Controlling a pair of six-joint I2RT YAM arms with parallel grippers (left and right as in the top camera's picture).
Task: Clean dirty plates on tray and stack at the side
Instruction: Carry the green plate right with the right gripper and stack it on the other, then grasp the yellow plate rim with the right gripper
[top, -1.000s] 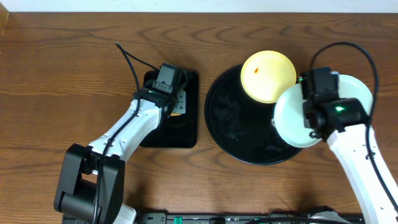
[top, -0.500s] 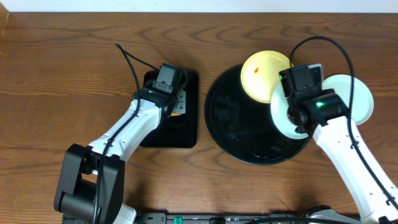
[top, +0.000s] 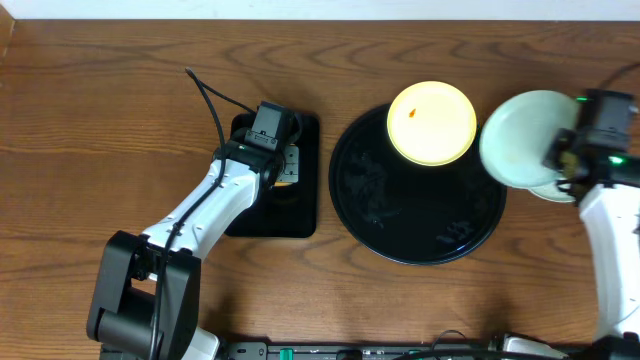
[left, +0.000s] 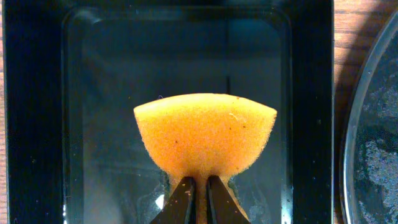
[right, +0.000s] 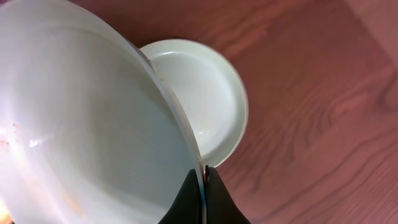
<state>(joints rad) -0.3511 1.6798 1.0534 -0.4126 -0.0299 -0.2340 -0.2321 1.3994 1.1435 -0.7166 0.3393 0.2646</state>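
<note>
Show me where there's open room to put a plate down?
Bare wood table stretches left of the rectangular tray. The round tray is free below the yellow plate. Crowded right of it: held plate above another plate.

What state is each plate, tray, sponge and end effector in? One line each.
Pale yellow round plate: resting on round tray, orange-red speck.
Large round glossy black tray: smeared, bearing one plate.
Held pale mint plate: tilted, off the tray.
Second pale mint plate: flat on the table.
Orange foam sponge: pinched over the rectangular black tray.
Left end effector: shut on sponge.
Right end effector: shut on held plate's rim.
</note>
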